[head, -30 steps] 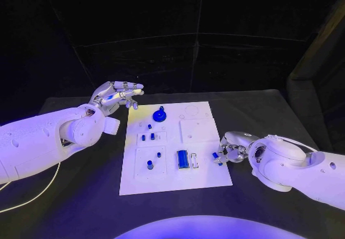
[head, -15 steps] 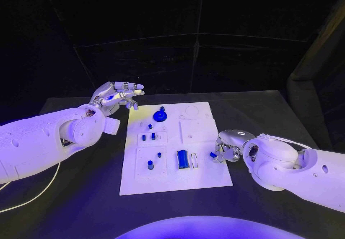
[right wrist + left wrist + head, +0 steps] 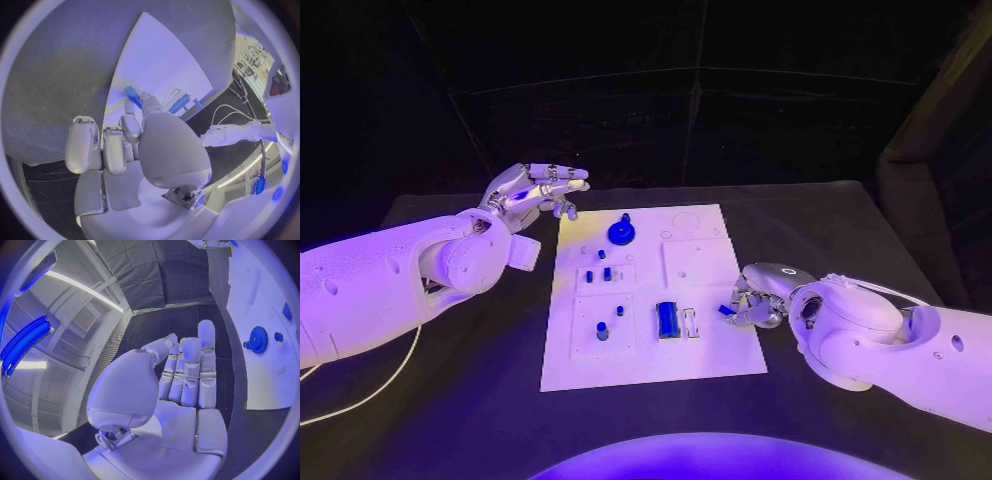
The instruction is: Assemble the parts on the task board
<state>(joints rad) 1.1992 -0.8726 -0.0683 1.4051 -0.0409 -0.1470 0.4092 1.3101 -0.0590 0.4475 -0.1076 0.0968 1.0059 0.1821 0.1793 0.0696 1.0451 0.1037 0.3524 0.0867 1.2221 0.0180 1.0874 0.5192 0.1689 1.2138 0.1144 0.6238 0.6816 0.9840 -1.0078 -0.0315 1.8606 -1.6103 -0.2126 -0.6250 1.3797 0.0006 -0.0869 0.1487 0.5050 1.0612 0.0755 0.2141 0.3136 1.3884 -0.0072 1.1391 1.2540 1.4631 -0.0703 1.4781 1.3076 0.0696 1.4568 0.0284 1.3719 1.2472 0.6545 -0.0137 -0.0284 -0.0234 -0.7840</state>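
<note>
Right hand (image 3: 756, 300) pinching a blue part (image 3: 728, 310) has edged farther over the task board (image 3: 718, 365).

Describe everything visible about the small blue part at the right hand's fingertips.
The small blue part is a short, stubby piece, plastic by its look, pinched at the fingertips of the silver right hand. It sits over the right edge of the white task board, tilted rather than upright. The right wrist view shows it jutting beyond the fingertips, well above the board's surface.
</note>
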